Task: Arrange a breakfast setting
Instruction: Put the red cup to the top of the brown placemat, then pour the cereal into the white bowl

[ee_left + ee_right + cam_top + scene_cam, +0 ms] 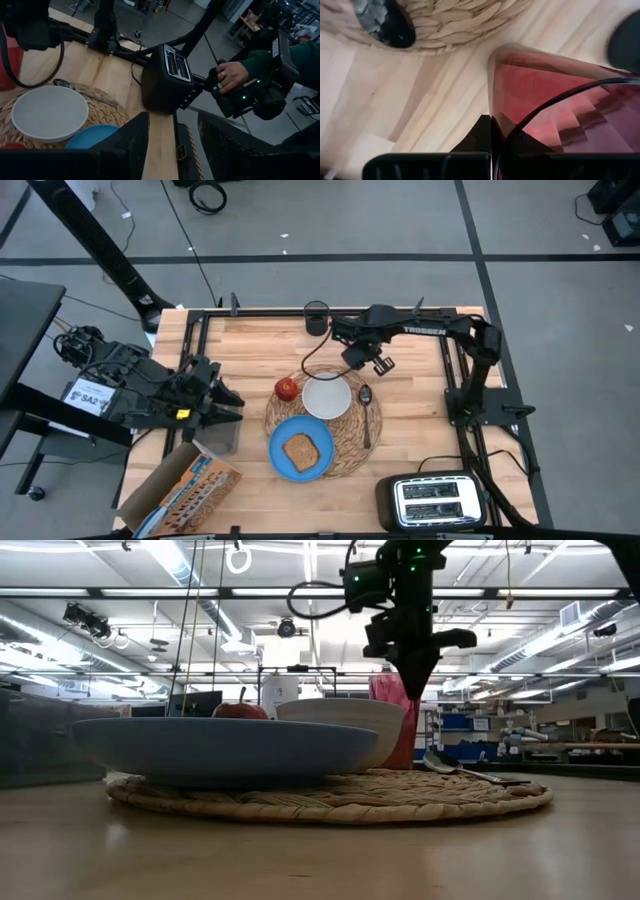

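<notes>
The round straw placemat lies mid-table. On it are the blue plate with the toast slice, the white bowl, the red apple and the metal spoon. The translucent red cup stands upright just past the mat's far right edge, behind the bowl in the low view. My right gripper points down onto it and is shut on it. My left gripper is open and empty at the table's left, its fingers showing in the left wrist view. My right gripper holds the red cup by its rim and upper wall, on the side nearest the placemat. One finger is outside the wall and one inside, showing through the red plastic. The fingers come from above, pointing down. The cup is upright; the placemat hides its base.
A small black cup stands at the far edge. The black toaster sits at the near right corner. A printed box lies at the near left. A person's hand shows beyond the table.
</notes>
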`<control>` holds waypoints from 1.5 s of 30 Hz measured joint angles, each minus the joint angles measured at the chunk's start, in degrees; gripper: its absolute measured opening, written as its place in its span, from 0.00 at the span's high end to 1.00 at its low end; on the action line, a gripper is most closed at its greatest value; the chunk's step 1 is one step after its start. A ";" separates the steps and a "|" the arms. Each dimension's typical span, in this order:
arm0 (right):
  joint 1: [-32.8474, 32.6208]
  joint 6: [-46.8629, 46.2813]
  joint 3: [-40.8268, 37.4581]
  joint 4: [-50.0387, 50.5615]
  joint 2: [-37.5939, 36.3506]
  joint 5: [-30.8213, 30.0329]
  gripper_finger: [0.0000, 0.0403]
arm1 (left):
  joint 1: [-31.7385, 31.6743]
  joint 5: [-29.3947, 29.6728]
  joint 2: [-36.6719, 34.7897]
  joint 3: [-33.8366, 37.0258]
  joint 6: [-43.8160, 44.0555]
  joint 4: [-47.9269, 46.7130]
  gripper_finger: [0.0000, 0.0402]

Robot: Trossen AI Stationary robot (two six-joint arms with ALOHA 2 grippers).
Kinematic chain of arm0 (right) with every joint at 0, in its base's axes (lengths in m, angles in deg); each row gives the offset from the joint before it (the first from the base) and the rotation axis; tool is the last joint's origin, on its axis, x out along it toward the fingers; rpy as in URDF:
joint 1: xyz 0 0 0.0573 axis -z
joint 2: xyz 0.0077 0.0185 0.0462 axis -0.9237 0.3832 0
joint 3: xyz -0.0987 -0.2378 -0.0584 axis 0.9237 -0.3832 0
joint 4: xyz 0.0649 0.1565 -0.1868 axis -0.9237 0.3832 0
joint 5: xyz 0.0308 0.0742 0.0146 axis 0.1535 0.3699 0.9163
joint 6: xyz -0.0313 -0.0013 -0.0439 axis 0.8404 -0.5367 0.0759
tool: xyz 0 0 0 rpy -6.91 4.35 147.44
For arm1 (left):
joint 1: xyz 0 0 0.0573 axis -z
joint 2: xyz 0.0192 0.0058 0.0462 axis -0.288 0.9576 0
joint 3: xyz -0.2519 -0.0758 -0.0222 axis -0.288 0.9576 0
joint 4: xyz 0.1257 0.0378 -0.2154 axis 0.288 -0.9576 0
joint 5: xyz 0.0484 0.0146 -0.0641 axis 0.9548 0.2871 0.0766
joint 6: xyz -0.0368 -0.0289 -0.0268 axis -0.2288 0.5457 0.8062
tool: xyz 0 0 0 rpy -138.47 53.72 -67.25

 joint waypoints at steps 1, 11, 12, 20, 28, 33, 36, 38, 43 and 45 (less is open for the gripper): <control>0.04 0.55 0.00 0.17 0.27 -0.06 0.97 | 0.00 0.06 0.00 0.00 -0.20 0.02 0.56; -0.11 2.18 -0.01 -1.82 0.67 0.25 0.90 | -0.31 3.46 -0.02 0.00 -0.52 0.19 0.56; -0.11 2.14 -0.03 -2.13 0.71 0.08 0.89 | -0.60 3.46 -0.02 0.00 -0.52 0.15 0.56; -0.41 1.85 -0.11 -2.47 -0.31 -0.67 0.80 | -2.51 3.47 -0.02 0.00 -0.49 0.07 0.56; -1.58 0.61 -0.11 -6.41 -6.71 -0.18 0.64 | -5.92 3.32 -0.02 0.00 -1.18 0.02 0.53; -2.81 -2.29 -0.11 -7.22 -11.66 0.46 0.54 | -8.09 3.19 -0.19 0.00 -2.34 0.01 0.45; -3.87 -5.19 -0.11 -7.73 -14.56 0.35 0.49 | -9.33 2.95 -0.22 0.00 -3.23 0.26 0.41; -5.19 -9.45 -0.11 -8.68 -16.71 0.53 0.46 | -9.57 1.52 -0.07 0.00 -3.49 2.16 0.41; -10.66 -24.32 -0.11 -10.43 -21.55 2.60 0.42 | -6.77 -1.98 0.40 -0.14 -4.40 7.11 0.44; -13.78 -31.53 -0.11 -10.81 -22.82 2.51 0.42 | -4.92 -2.06 1.24 -1.35 -4.17 8.47 0.47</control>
